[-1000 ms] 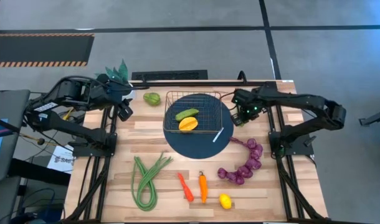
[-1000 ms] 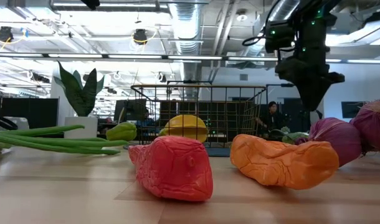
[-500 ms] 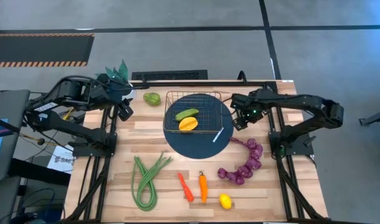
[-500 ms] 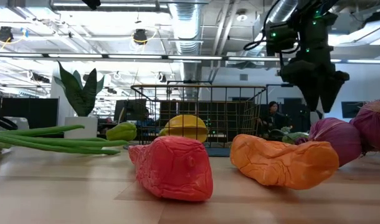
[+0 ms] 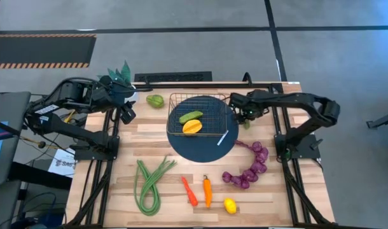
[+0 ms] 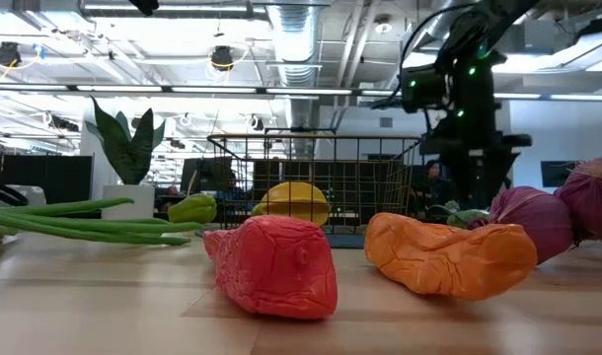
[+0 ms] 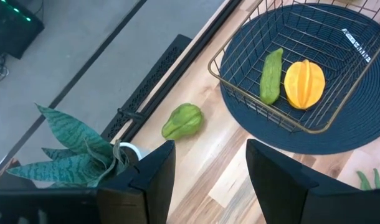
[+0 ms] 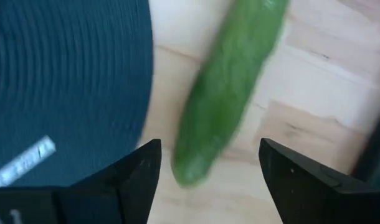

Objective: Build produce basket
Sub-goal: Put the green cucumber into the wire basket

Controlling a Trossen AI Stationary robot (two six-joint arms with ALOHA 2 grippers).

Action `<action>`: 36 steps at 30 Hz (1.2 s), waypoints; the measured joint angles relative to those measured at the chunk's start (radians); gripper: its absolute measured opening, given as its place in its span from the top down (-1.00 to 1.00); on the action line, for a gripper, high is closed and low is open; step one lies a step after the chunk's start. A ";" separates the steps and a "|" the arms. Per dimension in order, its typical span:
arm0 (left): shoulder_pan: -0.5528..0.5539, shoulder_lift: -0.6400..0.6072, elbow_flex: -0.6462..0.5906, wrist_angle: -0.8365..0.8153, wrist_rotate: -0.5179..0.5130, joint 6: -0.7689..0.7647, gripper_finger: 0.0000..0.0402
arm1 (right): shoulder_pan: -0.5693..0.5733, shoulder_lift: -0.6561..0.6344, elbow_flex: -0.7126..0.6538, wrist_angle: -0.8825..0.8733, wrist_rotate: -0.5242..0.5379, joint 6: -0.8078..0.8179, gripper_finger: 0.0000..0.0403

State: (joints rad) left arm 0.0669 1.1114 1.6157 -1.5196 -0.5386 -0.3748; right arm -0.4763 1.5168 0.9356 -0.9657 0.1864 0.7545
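Green cucumber lies under your right gripper.
Its fingers are apart; your left gripper waits open near the plant.

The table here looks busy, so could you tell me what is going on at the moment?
The robot is filling a wire basket on a blue mat with toy produce. A yellow fruit and a green piece are already inside. The right end effector is open above a cucumber lying on the table beside the mat. The left end effector waits open near the potted plant. Beans, peppers, lemon and onions lie outside.
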 joint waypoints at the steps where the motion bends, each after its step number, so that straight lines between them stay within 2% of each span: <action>1: 0.000 0.000 0.000 0.000 0.000 0.000 0.09 | -0.010 0.018 0.000 0.019 0.000 -0.008 -0.44; 11: 0.000 0.000 0.000 0.000 0.001 -0.008 0.09 | -0.090 0.156 -0.001 0.062 0.000 -0.075 -0.44; 14: 0.000 0.000 0.000 0.000 0.001 -0.012 0.09 | -0.091 0.181 -0.001 0.069 0.000 -0.077 -0.39; 18: 0.000 0.000 0.000 0.000 0.001 -0.016 0.09 | -0.090 0.198 0.000 0.065 -0.015 -0.082 -0.17; 23: 0.000 0.000 0.000 0.000 0.001 -0.026 0.09 | -0.088 0.200 0.001 0.054 -0.050 -0.085 0.31; 29: 0.000 0.000 0.000 0.000 0.009 -0.026 0.09 | -0.082 0.148 0.010 -0.023 -0.063 -0.113 0.35; 36: 0.000 0.000 0.000 0.000 0.010 -0.028 0.09 | -0.058 -0.049 0.134 -0.227 -0.060 -0.122 0.35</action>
State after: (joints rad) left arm 0.0669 1.1118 1.6157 -1.5200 -0.5291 -0.4032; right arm -0.5340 1.4682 1.0701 -1.1926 0.1261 0.6327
